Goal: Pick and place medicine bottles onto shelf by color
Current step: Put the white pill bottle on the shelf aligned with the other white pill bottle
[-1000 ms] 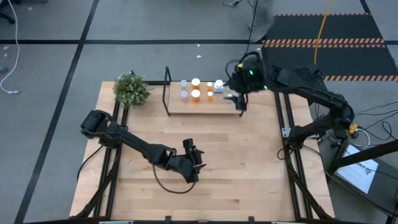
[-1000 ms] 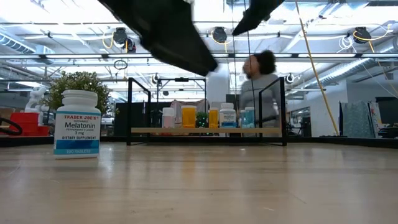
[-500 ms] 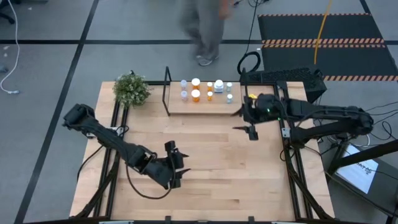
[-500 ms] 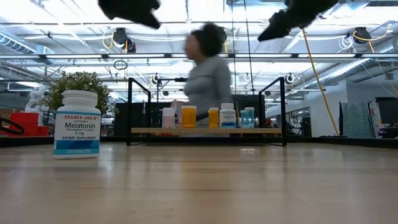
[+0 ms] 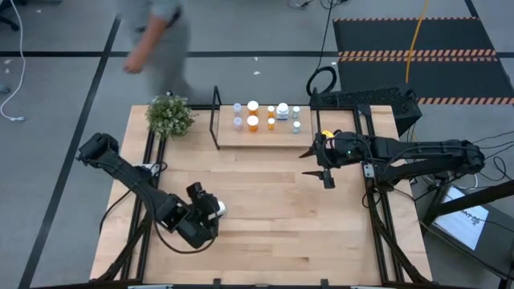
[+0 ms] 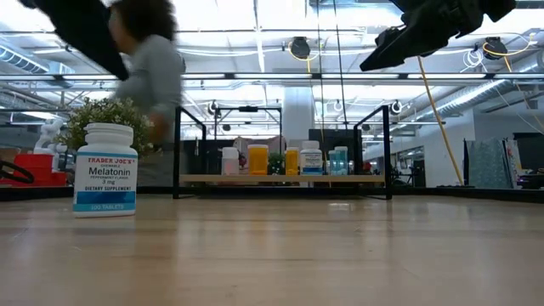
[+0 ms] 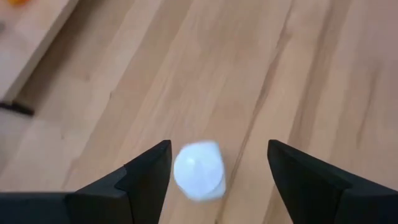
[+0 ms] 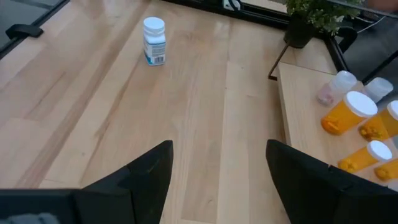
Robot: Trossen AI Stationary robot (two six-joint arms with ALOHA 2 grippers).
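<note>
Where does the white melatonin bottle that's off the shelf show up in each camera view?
High view: melatonin bottle near the table's front left, at the left end effector.
Low view: bottle at far left, upright.
Left wrist view: white cap between the open fingers.
Right wrist view: bottle upright, far across the table.
Shared landmark: the shelf, also in the low view.

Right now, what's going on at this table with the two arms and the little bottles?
The left pincer hangs open right above a white Melatonin bottle standing alone on the table, not gripping it. The right pincer waits open and empty beside the shelf, where several bottles already stand, orange ones among them. A person passes behind the table.
</note>
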